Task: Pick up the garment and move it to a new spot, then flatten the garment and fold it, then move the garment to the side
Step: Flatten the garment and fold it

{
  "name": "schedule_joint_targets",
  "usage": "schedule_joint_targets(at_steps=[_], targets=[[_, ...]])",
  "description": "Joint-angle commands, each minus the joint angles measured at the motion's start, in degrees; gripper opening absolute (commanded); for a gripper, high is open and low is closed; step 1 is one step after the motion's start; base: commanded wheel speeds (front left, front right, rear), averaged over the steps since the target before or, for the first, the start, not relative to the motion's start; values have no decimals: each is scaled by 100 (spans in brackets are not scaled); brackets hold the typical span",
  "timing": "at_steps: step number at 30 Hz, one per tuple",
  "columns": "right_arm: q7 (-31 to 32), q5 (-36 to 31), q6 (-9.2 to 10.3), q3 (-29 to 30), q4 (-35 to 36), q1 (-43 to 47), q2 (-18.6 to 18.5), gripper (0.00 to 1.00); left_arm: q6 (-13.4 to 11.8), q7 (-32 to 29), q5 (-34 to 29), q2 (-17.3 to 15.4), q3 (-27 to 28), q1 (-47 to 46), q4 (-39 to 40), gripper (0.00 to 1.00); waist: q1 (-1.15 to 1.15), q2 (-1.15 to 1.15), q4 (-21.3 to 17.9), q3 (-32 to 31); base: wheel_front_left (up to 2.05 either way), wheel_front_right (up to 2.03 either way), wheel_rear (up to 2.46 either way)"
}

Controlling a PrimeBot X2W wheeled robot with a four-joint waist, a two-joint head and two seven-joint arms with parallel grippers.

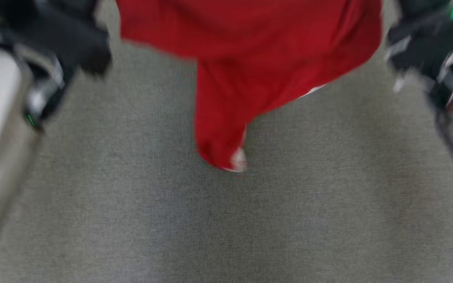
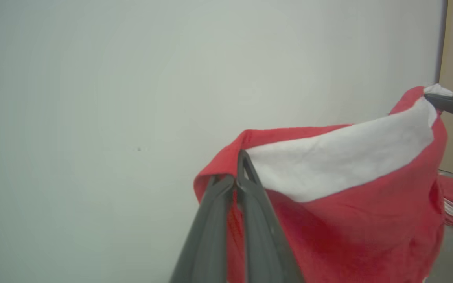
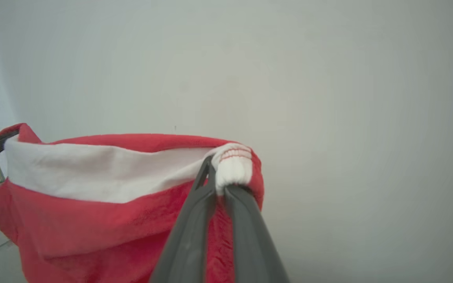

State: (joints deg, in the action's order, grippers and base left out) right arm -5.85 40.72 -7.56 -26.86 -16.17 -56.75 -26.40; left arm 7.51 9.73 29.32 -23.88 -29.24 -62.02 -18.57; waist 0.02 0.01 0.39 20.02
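Above the carpet (image 1: 226, 228), the left end effector (image 2: 235, 173) and right end effector (image 3: 216, 179) pinch the garment (image 1: 250, 59) aloft

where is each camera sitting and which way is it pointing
Head view: on the head, looking down at grey carpet and the hanging red garment; blurred dark arms at both upper corners.
Left wrist view: on the left wrist, along the left gripper, shut on the garment's edge, facing a pale wall.
Right wrist view: on the right wrist, along the right gripper, shut on the other corner, facing a pale wall.
Shared: both wrist views show the garment stretched between the grippers.
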Motion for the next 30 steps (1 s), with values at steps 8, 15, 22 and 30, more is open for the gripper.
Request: schedule_joint_targets(at_steps=[8, 15, 22, 30], targets=[[614, 144, 18, 553, -1157, -3001, 347, 0, -11, -212, 802, -284, -297, -2972, -886, 0, -2, -1, 33, 1640, 0, 0, 0], [650, -156, 18, 448, -2147, -4511, 593, 0, -12, -283, 1193, -299, -591, -4333, -1615, 0, -2, -1, -80, 1894, 0, 0, 0], [460, -223, 18, 110, -3236, -5497, 852, 0, -12, -235, 1545, -204, -1105, -5207, -2519, 0, -2, -1, -172, 2101, 0, 0, 0], [220, 13, 18, -289, -3707, -5696, 963, 0, -12, -35, 1894, -148, -1675, -5440, -2928, 0, -2, -1, -189, 2190, 0, 0, 0]])
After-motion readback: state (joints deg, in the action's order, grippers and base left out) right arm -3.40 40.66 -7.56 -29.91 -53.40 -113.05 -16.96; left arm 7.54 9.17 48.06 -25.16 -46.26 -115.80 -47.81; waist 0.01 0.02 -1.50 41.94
